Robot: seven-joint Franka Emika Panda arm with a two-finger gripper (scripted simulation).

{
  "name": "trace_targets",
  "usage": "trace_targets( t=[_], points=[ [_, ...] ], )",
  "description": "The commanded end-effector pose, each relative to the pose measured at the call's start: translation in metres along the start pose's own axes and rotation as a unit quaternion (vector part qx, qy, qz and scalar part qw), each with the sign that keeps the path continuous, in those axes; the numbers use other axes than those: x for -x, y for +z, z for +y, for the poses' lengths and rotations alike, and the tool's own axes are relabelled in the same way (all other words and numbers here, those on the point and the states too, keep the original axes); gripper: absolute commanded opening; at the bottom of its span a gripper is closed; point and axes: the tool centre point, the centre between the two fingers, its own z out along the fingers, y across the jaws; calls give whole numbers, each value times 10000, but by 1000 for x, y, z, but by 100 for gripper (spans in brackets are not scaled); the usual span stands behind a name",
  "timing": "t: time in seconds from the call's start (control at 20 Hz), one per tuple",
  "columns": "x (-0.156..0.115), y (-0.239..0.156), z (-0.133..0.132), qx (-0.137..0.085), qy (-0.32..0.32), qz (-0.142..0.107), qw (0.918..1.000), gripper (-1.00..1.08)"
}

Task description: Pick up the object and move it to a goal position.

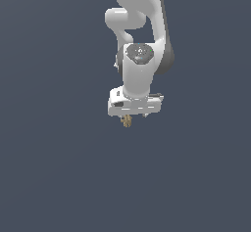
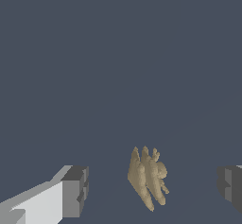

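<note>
Object (image 2: 148, 178), tan-brown and knobbly, lies between the gripper's (image 2: 153, 187) two grey pads (image 2: 75, 190), touching neither. Its jaws stand wide apart. From the exterior view, it peeks out just beneath the white arm's (image 1: 138, 74) downward-pointing hand.

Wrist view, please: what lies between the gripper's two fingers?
The tan knobbly object lies between the open gripper's fingers, touching neither; bare floor fills both gaps.
</note>
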Motion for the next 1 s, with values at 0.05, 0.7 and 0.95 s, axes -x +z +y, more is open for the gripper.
trace_targets(
  t=[0.05, 0.7, 0.95],
  points=[
    [0, 0, 1, -1, 6, 4, 10000, 100],
    [-7, -7, 30, -30, 254, 172, 9995, 100],
    [1, 2, 30, -26, 93, 162, 9998, 100]
  ],
)
